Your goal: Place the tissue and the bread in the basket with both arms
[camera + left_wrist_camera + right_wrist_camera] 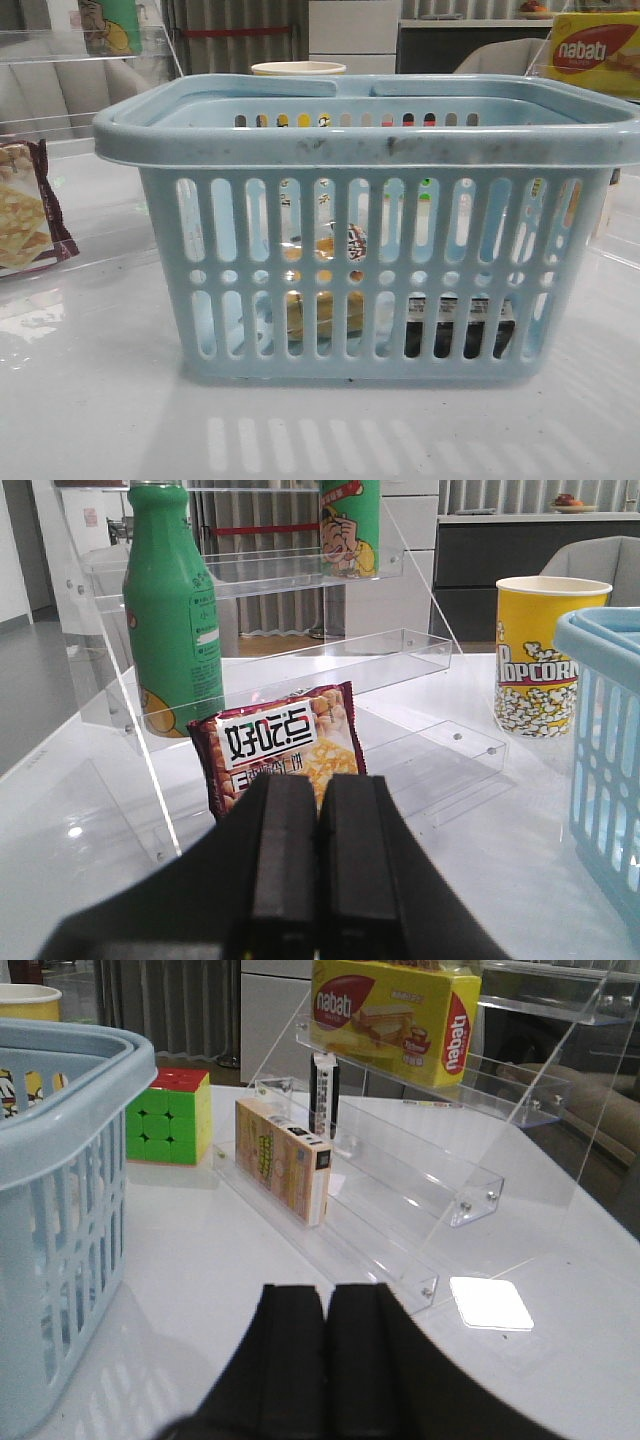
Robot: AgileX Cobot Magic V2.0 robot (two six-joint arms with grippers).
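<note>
The basket (pixel 370 225) stands upright on my white worktop (pixel 100 420), filling the front view. Through its slotted near wall I see the bread (pixel 325 275) lying on the basket floor left of centre, its dark label facing outward, and the tissue (pixel 460 325) lying flat on the floor to the right of the bread, just beside it; whether the two touch I cannot tell. My left gripper (pixel 318 880) has its jaws pressed together on nothing; beyond it a cracker packet (pixel 280 750) leans by a green bottle (pixel 172 610), with a popcorn cup (pixel 540 655) beside the basket rim. My right gripper (pixel 325 1360) likewise has its jaws pressed together and holds nothing, facing a clear acrylic shelf (pixel 420 1175) that carries a yellow wafer box (pixel 395 1015).
</note>
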